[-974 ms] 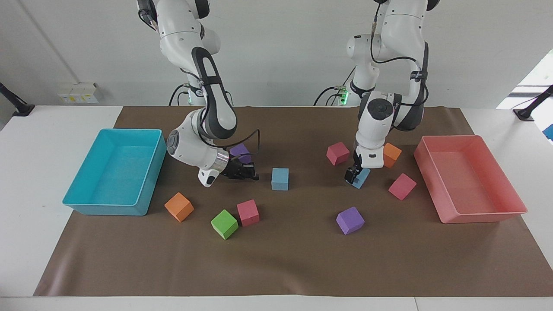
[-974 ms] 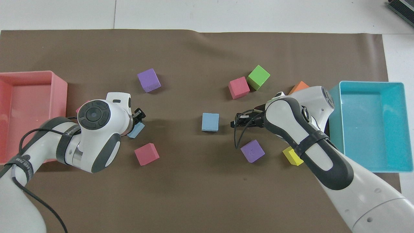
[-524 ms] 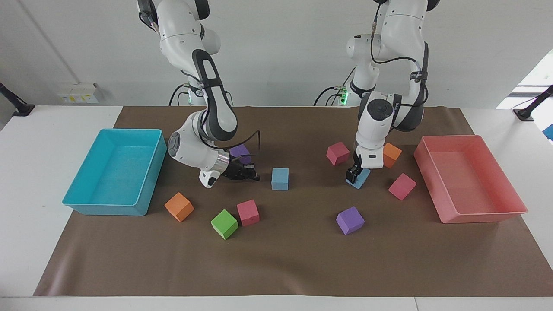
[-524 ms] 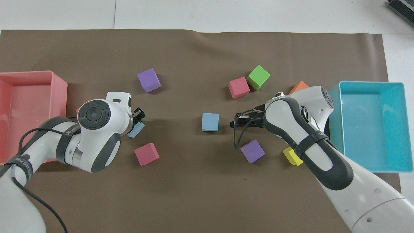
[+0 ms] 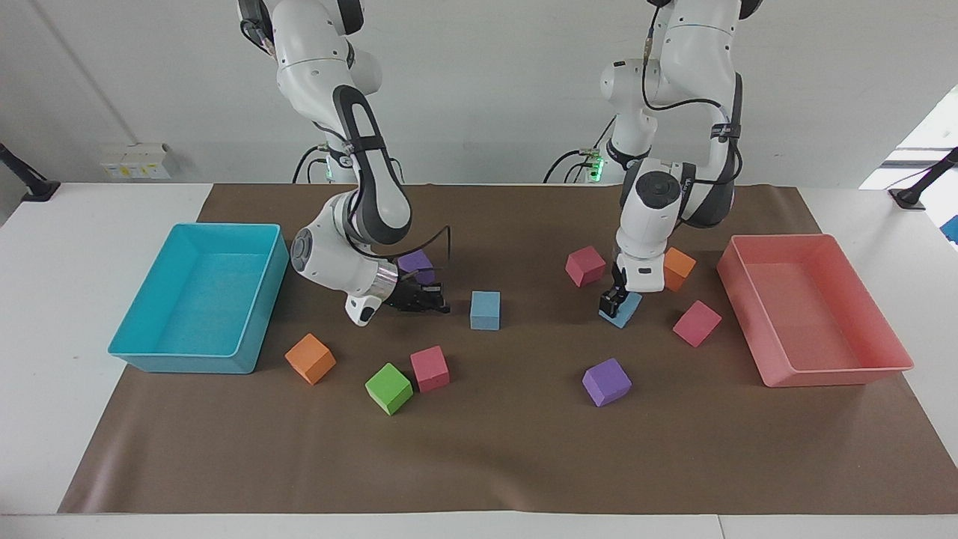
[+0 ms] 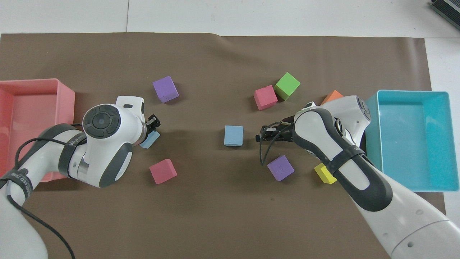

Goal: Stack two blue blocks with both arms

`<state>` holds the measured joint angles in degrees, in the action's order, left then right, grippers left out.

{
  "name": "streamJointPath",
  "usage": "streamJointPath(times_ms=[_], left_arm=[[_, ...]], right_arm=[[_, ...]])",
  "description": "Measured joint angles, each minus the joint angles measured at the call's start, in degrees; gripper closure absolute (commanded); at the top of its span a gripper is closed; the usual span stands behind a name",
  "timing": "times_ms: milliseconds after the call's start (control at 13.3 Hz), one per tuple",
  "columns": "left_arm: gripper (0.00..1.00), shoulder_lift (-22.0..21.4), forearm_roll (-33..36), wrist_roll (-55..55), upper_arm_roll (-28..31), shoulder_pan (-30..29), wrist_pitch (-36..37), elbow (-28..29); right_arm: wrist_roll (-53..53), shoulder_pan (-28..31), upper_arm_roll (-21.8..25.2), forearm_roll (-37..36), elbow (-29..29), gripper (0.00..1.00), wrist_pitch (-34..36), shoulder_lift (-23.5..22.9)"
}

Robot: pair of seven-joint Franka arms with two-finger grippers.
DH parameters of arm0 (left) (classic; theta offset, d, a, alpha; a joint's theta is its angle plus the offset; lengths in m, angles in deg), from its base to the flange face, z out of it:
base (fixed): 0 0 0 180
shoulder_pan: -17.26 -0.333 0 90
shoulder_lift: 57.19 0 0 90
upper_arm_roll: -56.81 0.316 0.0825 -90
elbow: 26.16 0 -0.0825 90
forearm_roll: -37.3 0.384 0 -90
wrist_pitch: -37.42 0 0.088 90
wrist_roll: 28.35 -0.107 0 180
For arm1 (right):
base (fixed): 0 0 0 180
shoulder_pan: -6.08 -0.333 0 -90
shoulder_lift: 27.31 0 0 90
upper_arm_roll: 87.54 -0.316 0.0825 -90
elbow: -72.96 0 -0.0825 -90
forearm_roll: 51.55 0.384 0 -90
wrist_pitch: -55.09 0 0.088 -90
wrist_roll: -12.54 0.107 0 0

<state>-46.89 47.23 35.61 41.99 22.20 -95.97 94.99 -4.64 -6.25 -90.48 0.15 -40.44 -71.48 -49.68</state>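
Observation:
One blue block (image 5: pixel 485 310) rests on the brown mat near the table's middle; it also shows in the overhead view (image 6: pixel 233 135). My right gripper (image 5: pixel 438 303) hangs low beside it, on the side toward the right arm's end, a small gap away (image 6: pixel 259 137). The second blue block (image 5: pixel 627 309) is tilted between the fingers of my left gripper (image 5: pixel 612 303), at or just above the mat, among the cubes toward the left arm's end. In the overhead view the left gripper (image 6: pixel 152 127) and wrist partly cover that block (image 6: pixel 151 139).
A turquoise tray (image 5: pixel 187 363) stands at the right arm's end and a pink tray (image 5: pixel 831 374) at the left arm's end. Pink (image 5: pixel 585 266), orange (image 5: pixel 679 268), pink (image 5: pixel 697 323) and purple (image 5: pixel 606 381) cubes ring the left gripper. Purple (image 5: pixel 415 262), orange (image 5: pixel 310 358), green (image 5: pixel 388 388) and pink (image 5: pixel 429 368) cubes lie near the right gripper.
My left gripper has risen a little with the blue block, and its wrist has shifted slightly. The right gripper has hardly moved.

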Motion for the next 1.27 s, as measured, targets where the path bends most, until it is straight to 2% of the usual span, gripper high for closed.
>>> streamJointPath(times_ms=[150, 375, 899, 1124, 1274], left_arm=[[0.54, -0.10, 0.08, -2.34, -0.28, 0.49, 3.09, -3.52], [0.55, -0.70, 0.11, -6.95, -0.55, 4.38, 8.23, -9.80], [0.66, -0.45, 0.12, -14.36, -0.89, 13.95, 9.46, -16.01], [0.67, 1.66, 0.11, -17.63, -1.11, 15.97, 11.00, -20.53], [0.69, 4.84, 0.11, -18.03, -1.51, 17.08, 12.13, -24.13]], right_arm=[[0.00, 0.00, 0.00, 0.00, 0.00, 1.00, 0.00, 0.00], [0.00, 0.00, 0.00, 0.00, 0.00, 1.00, -0.08, 0.00], [0.00, 0.00, 0.00, 0.00, 0.01, 1.00, -0.10, 0.00], [0.00, 0.00, 0.00, 0.00, 0.10, 1.00, -0.13, 0.00], [0.00, 0.00, 0.00, 0.00, 0.11, 1.00, -0.13, 0.00]])
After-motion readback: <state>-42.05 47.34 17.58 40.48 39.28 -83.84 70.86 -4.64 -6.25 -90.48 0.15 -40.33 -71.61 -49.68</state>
